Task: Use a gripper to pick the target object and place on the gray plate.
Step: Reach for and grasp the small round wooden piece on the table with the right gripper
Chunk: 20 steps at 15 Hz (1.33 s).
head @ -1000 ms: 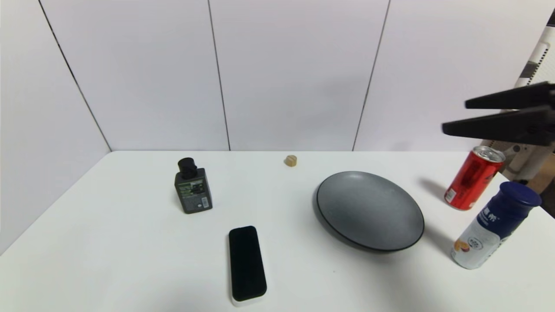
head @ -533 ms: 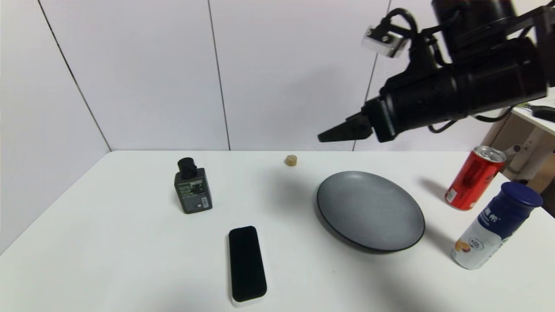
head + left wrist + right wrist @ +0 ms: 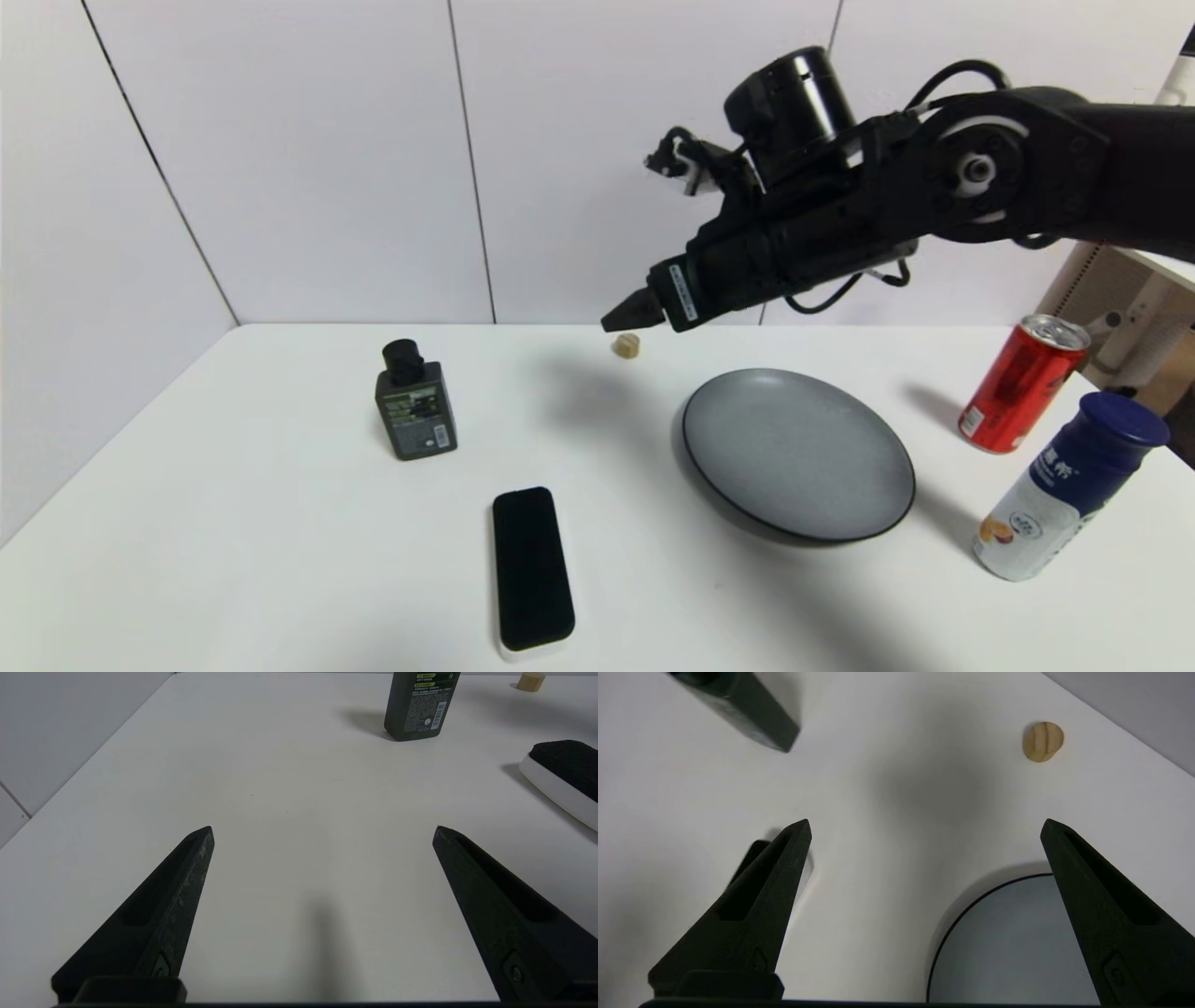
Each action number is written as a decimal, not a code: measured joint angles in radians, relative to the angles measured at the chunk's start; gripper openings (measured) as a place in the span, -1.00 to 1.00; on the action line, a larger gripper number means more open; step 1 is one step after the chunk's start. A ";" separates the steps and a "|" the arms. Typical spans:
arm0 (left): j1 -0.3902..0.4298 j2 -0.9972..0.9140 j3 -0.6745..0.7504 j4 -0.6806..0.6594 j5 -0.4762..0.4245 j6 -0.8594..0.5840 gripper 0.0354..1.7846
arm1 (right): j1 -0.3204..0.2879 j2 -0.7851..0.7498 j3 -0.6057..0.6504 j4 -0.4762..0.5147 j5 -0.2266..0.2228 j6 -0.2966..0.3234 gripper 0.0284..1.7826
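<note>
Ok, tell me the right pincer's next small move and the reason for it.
Probably shift the right pincer sideways and down toward the wooden cylinder. Its fingers are spread wide, but the cylinder lies off to one side, beyond the fingertips, untouched on the table, not yet on the gray plate.

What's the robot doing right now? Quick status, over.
Right gripper open, above table near wooden cylinder. Cylinder on table, outside gray plate. Left gripper open, idle. Nothing in the way.
</note>
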 joint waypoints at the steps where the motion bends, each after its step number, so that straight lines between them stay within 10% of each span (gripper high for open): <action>1: 0.000 0.000 0.000 0.000 0.000 0.000 0.89 | 0.008 0.029 -0.006 -0.009 -0.053 0.008 0.90; 11: 0.000 0.000 0.000 0.000 0.000 0.000 0.89 | 0.028 0.243 -0.014 -0.349 -0.267 0.028 0.90; 20: 0.000 0.000 0.000 0.000 0.000 0.000 0.89 | -0.028 0.362 -0.015 -0.438 -0.271 0.001 0.90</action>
